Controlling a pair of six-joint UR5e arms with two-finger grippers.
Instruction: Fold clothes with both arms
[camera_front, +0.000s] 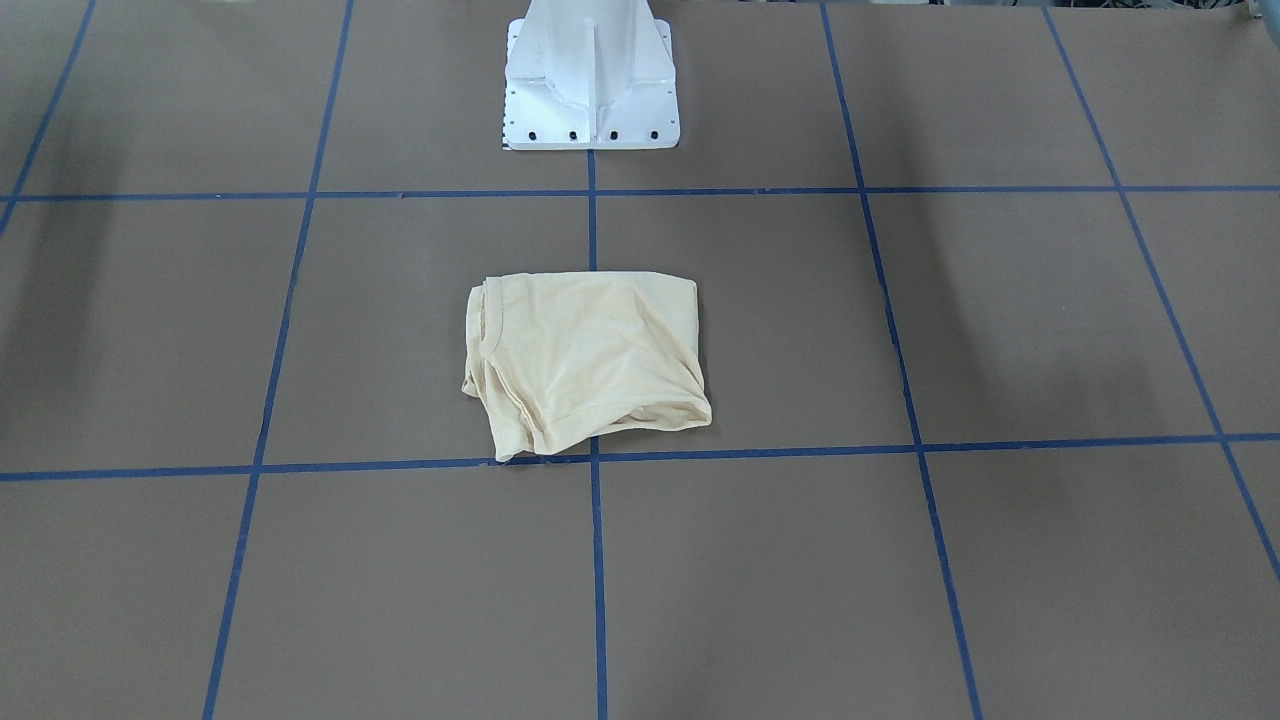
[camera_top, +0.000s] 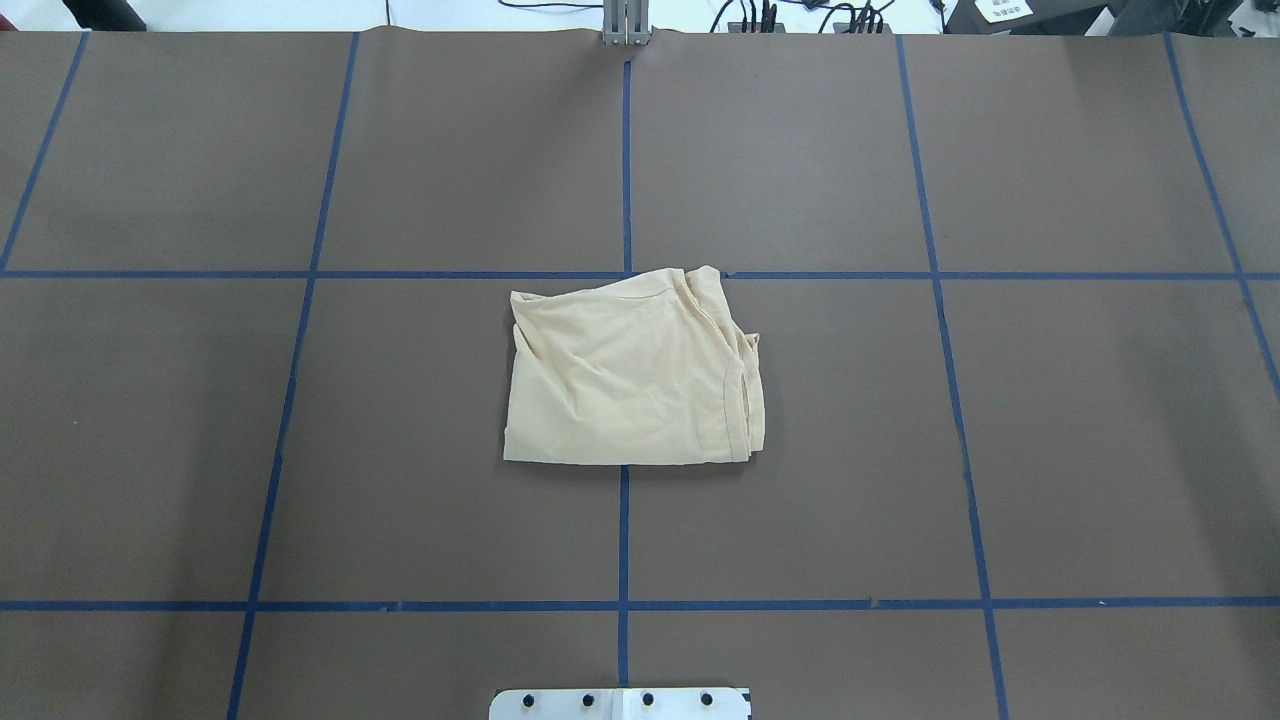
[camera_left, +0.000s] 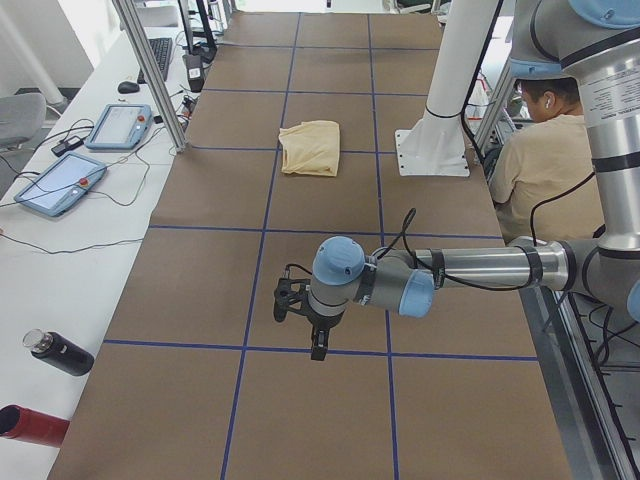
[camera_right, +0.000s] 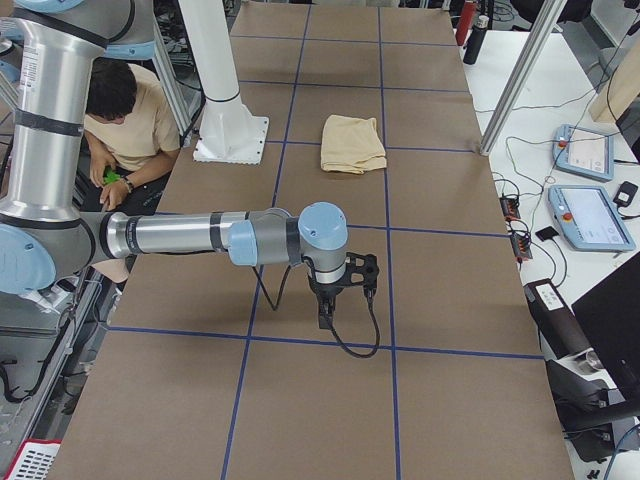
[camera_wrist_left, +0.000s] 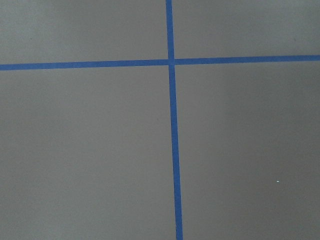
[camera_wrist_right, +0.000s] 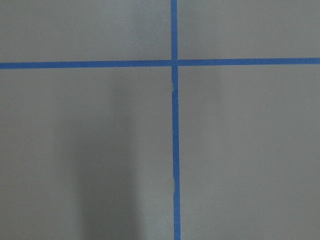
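The clothes are one pale cream-yellow shirt (camera_front: 585, 360), folded into a compact rectangle at the table's middle (camera_top: 625, 375); no print shows. It also lies far off in the side views (camera_left: 309, 147) (camera_right: 352, 143). Nothing touches it. My left gripper (camera_left: 318, 335) hangs over a blue tape line well away from the shirt, seen only from the side, so I cannot tell whether it is open or shut. The same holds for my right gripper (camera_right: 325, 310), at the table's other end. Both wrist views show only brown table and a tape cross.
The white pedestal base (camera_front: 590, 90) stands behind the shirt. A person (camera_left: 545, 150) sits beside the table near it. Teach pendants (camera_left: 60, 183) (camera_right: 590, 215), bottles (camera_left: 60, 352) and a metal post (camera_left: 150, 70) line the far side bench.
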